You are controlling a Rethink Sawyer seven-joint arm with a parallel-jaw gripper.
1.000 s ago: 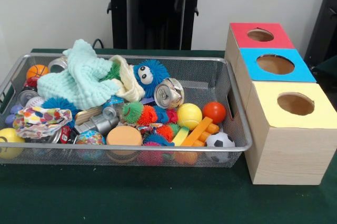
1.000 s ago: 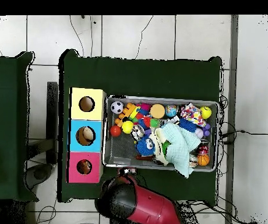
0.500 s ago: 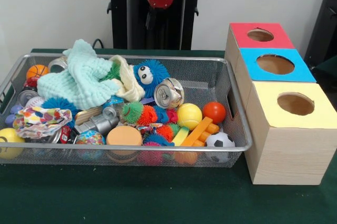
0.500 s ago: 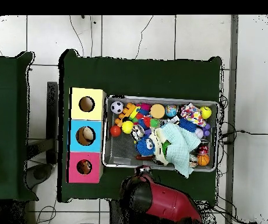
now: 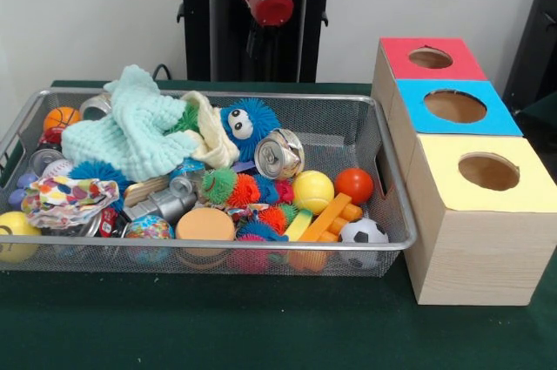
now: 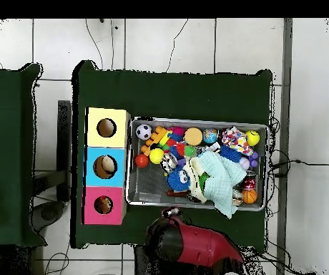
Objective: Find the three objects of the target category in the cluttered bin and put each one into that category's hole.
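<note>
now pincer up high behind bin, back by far rim; open or closed, cannot tell. toys piled in bin, below and toward front. holes box beside bin.

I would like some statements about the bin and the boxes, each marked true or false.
1. The soccer ball lies in the bin corner nearest the yellow box. True.
2. The crushed can rests on the blue box. False: it lies in the mesh bin, beside the blue fuzzy toy.
3. The mint cloth is draped over other items. True.
4. The red box stands between the other two. False: the blue box is in the middle.
</note>
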